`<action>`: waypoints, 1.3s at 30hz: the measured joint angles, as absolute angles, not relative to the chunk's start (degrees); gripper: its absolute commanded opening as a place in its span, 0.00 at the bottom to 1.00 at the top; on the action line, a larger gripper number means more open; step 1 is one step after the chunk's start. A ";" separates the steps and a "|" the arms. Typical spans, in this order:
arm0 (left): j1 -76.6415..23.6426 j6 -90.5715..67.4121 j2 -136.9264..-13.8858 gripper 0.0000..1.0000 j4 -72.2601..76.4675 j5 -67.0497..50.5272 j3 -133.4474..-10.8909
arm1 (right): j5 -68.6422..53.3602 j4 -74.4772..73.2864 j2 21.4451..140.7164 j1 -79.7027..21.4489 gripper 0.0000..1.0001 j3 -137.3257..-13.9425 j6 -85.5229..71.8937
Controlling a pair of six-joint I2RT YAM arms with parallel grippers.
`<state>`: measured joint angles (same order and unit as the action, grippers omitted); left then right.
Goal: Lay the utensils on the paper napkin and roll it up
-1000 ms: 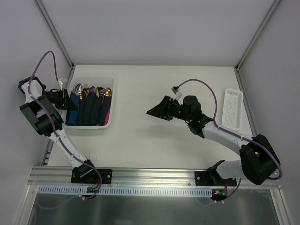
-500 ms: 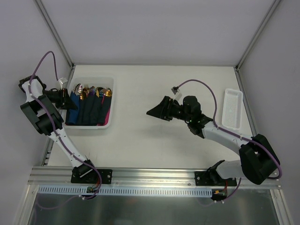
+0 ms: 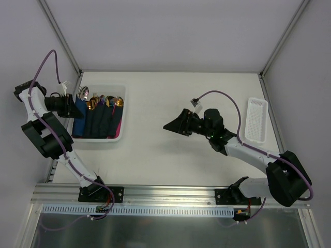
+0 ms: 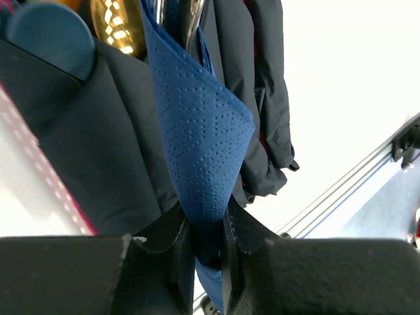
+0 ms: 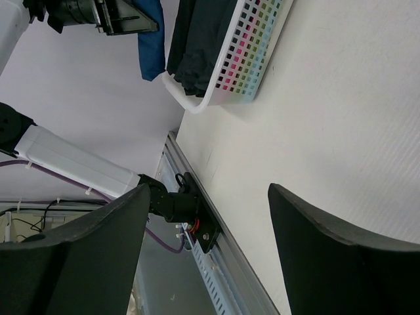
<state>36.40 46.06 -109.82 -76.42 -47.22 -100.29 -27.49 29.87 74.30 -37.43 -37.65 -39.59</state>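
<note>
**Left of frame.** Left end effector [image 4: 209, 226] is clamped on the thin, dimpled navy-blue paper napkin [image 4: 203, 144]. The jaws pinch one end and the rest of the sheet is rolled around silver utensils, off the tabletop [image 3: 155, 150]. In the top view it sits over the left rim of the white rectangular plastic tray [image 3: 98, 140].

**Tray.** It holds dark blue rolled napkin bundles [image 3: 101, 121] topped with gold cutlery heads [image 3: 106, 102]. One silver spoon head [image 3: 85, 93] shows at the tray's upper-left corner. It sticks out of the held napkin.

**Step (judged).** Putting the rolled napkin in the tray, so the task is late: the utensils are already rolled up in it.

**Next.** Settle the rolled napkin in the tray's left side and let go. Being already rolled, it needs no spreading.

**Centre.** A broad stretch of bare white tabletop offers room.

**Right of centre.** Right end effector [image 3: 172, 124] hovers with its jaws wide apart, holding nothing, pointing toward the tray.

**Right edge.** A narrow white perforated basket [image 3: 257, 120] lies against the wall, well apart. The enclosure walls are close behind the left arm.
</note>
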 measured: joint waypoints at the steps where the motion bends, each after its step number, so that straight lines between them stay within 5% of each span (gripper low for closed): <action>1: 36.47 46.09 -109.54 0.00 -76.42 -47.18 -99.63 | -27.49 29.89 74.26 -37.43 0.76 -37.58 -39.62; 31: 35.66 43.86 -123.42 0.01 -78.32 -43.24 -106.87 | -27.49 30.17 75.09 -37.43 0.76 -37.58 -39.86; 39: 35.59 43.03 -124.05 0.26 -78.50 -43.27 -107.22 | -27.49 30.20 75.09 -37.43 0.76 -37.58 -39.88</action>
<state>35.59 43.03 -124.05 -78.50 -43.27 -107.22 -27.49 30.20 75.09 -37.43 -37.58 -39.88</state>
